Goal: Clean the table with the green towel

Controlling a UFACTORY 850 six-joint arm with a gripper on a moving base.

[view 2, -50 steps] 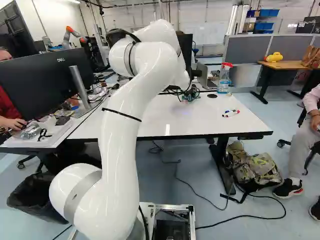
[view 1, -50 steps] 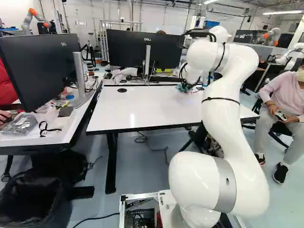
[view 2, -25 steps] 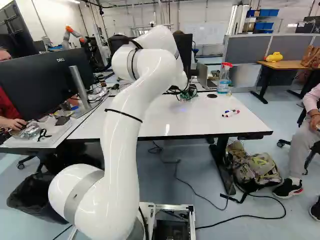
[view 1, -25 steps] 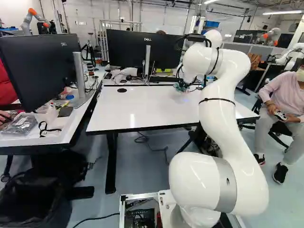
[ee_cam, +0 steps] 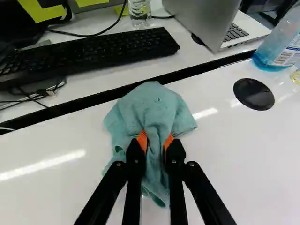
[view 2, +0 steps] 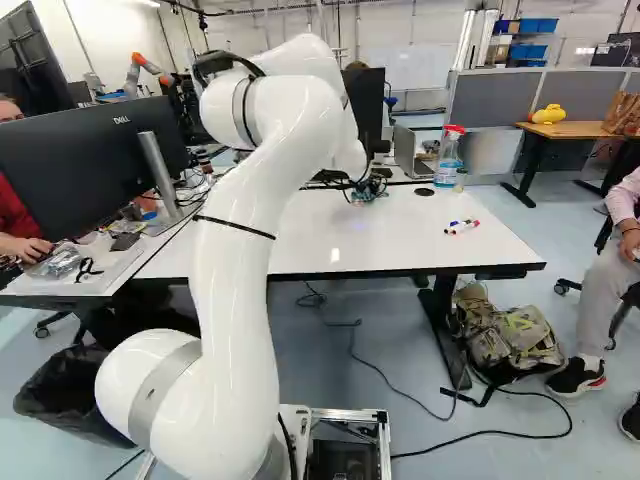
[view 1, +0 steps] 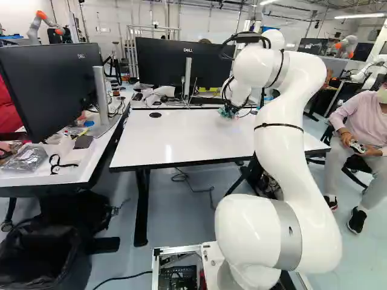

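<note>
One green towel (ee_cam: 152, 110) in the pincer's (view 1: 229, 110) pinch, long axis fore-and-aft, broad end ahead.

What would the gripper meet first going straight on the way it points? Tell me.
Most likely the white tabletop, through the green towel the gripper holds; any gap between is hard to judge.

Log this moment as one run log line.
hand: shut on towel | towel: bunched on table, near far edge | markers: on table, apart from towel | spray bottle: upright
</note>
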